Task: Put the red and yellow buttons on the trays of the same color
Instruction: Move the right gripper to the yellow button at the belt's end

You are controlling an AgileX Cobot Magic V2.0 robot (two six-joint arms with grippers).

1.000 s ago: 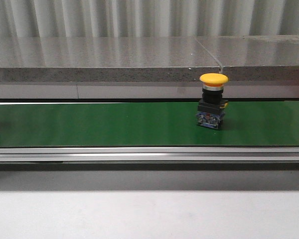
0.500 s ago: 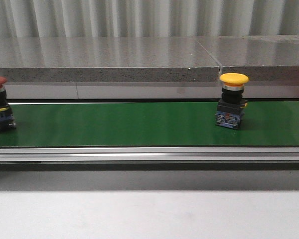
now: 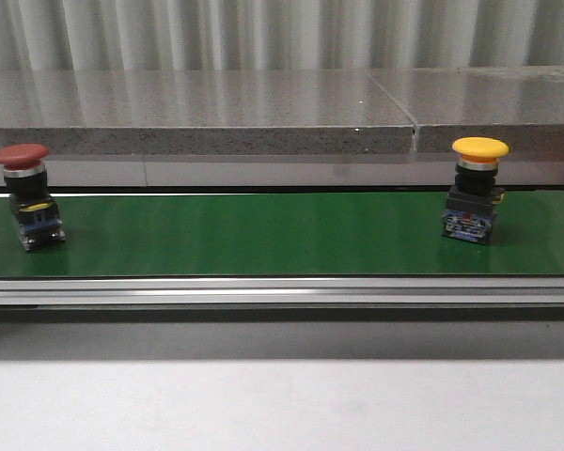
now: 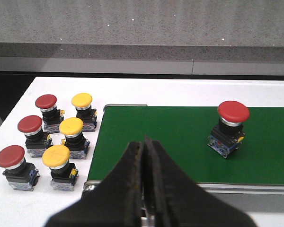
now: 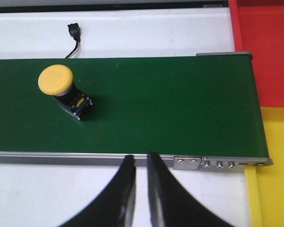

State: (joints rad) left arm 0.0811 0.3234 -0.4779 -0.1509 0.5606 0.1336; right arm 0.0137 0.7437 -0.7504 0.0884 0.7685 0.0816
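Note:
A red button stands at the left end of the green belt, and a yellow button stands near its right end. Neither gripper shows in the front view. In the left wrist view my left gripper is shut and empty, hanging over the belt's near edge, with the red button well off to one side. My right gripper is open by a narrow gap, empty, over the belt's rail, apart from the yellow button. A red tray and a yellow tray lie past the belt's end.
On the white table beside the belt's start stand several spare buttons: a red column and a yellow column. A black cable plug lies behind the belt. A grey stone ledge runs along the back.
Both buttons have travelled to the right along the belt. The red button has come into the front view from the left edge. No gripper shows in the earlier frames.

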